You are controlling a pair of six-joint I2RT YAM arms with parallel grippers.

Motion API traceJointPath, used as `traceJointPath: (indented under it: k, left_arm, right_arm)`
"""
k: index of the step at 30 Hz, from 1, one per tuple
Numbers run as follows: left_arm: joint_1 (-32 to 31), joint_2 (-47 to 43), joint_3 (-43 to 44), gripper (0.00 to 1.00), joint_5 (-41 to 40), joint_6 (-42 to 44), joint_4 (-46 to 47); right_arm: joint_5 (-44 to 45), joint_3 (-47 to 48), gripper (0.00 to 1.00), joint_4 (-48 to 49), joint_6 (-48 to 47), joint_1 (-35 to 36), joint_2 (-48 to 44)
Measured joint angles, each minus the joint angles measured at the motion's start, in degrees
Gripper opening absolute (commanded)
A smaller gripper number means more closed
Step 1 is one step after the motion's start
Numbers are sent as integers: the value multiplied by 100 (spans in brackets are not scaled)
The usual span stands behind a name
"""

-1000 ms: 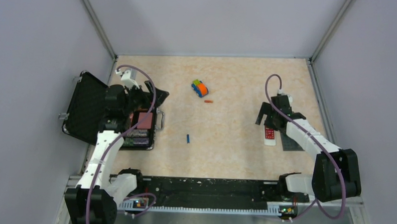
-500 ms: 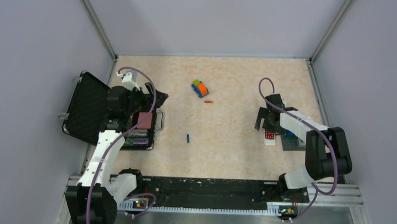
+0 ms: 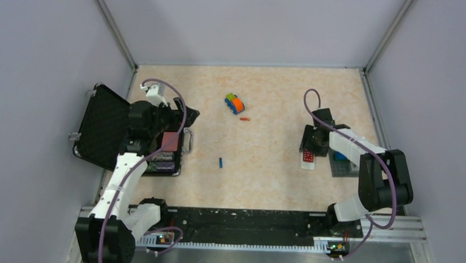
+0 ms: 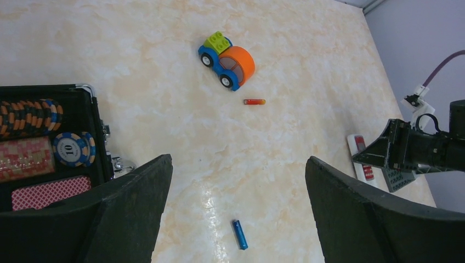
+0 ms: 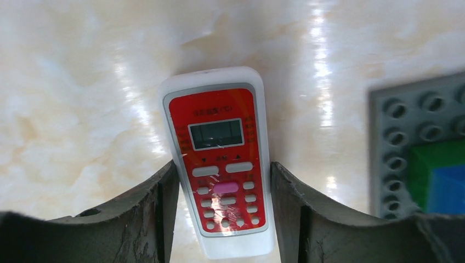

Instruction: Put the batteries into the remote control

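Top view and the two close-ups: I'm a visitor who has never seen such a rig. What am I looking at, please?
You see two robot arms, a left arm and a right arm, bolted at the near edge of a table. The top view looks down from above and behind them. Each close-up comes from a camera on one wrist.

On the table lie a toy car, an orange-red battery, a blue battery, an open black case holding poker chips, a grey baseplate and a remote control.

The left pincer is wide open and holds nothing. The right pincer has its fingers against both long sides of the remote control, which lies face up.
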Motion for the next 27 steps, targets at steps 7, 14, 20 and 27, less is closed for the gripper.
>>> traceJointPath:
  k: [7,14,20,27]
  left_arm:
    - [-258,109,0,93,9,-221,28]
    - [-743,249,7,95,566,-754,479]
    - [-1460,251,374,97,1110,-1064,916]
    - [-1757,271,748,99,1462,-1690,1766]
  right_arm:
    - [-1644,192,34,262,-70,365,-214]
    - [-3873,723,35,1333,369,905,-422]
    - [-5233,1119,35,2457,1054,1327,-479]
    - [-6212,1659,36,3941,2057,1690,-479]
